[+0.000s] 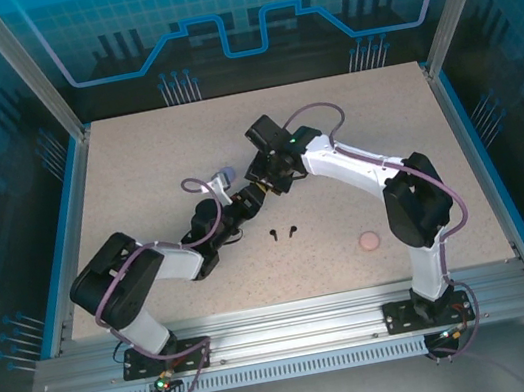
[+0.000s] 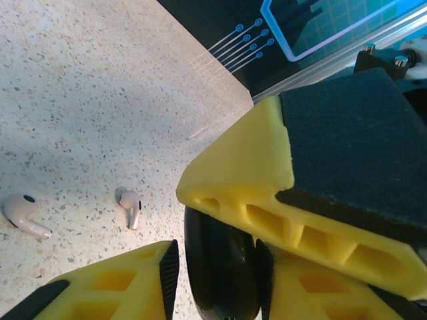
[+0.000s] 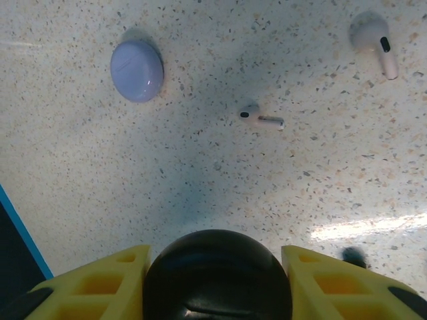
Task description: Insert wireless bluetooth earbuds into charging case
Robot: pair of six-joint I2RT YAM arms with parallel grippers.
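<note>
Control of the black case (image 3: 217,267) is what this step turns on. The right gripper (image 3: 215,293) has its jaws pinching the round case across its width and holds it clear of the bench (image 1: 135,168), near the middle where the two arms meet. The left gripper (image 2: 215,297) brackets the same case edge-on. One of its jaws lies against the rim and the other shows a thin sliver of gap, so I cannot tell whether that grip has bitten.

My reading is that the two arms are sharing the case to get its lid open before any bud goes in. To do that well, the right jaws should hold firm and level. The left jaws should settle on one half only; the seam is not visible from here, and squeezing both halves together would clamp the lid down. A square closure without twist would stop the smooth shell from squirting out sideways.

The black earbuds (image 1: 283,233) lie side by side on the bench, nearer the arm bases and well apart from the case. Two pale earbuds (image 3: 261,119) lie loose on the bench below the grippers. The lavender case (image 3: 137,70) rests closed just beyond them, and the pink case (image 1: 369,239) sits off towards the right arm.
</note>
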